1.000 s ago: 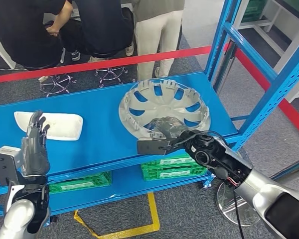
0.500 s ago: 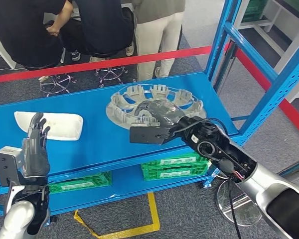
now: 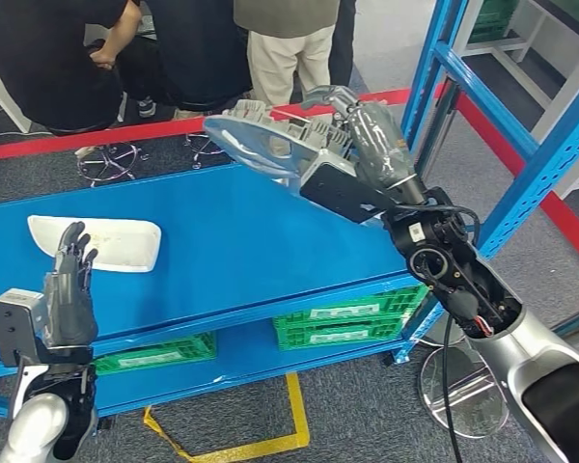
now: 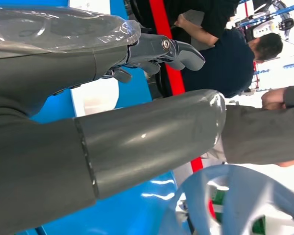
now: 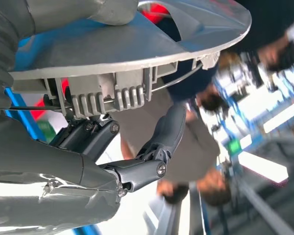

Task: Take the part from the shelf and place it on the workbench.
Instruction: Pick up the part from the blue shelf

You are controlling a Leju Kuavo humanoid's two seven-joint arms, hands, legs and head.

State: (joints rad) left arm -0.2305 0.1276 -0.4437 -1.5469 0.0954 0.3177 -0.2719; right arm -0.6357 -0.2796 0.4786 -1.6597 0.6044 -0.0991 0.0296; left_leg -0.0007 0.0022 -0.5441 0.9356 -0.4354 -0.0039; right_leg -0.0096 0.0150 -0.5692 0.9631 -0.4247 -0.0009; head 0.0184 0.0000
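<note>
Silver plastic is what we are carrying: the hubcap [image 3: 272, 140] is off the shelf [image 3: 221, 260] and up in the air above its far edge, tilted, with its face turned partly down and its clipped back rim toward us. Our right hand [image 3: 367, 135] grips it at the rim nearest the blue upright [image 3: 447, 87]; in the right wrist view the thumb lies over the smooth face and the darker fingers [image 5: 164, 137] curl in under the ribbed rim [image 5: 112, 95], so the hold sits at one edge only.

Our left hand [image 3: 71, 289] is raised near the shelf's front, fingers apart and holding nothing, just in front of the white part [image 3: 97, 241] lying flat on the blue board.

We see several risks. A wide disc held by one edge wants to swing, and a quick wrist turn could twist it out of the fingers. The plastic is smooth on the thumb side, so slip seems likely if the grip eases. The upright stands close beside our right forearm, and a wide swing toward the workbench could knock the hubcap or arm against it. People [image 3: 293, 48] stand just behind the red tape [image 3: 163, 125], near the hubcap's far rim, so a drop or overswing could reach them. We cannot see the workbench from here
</note>
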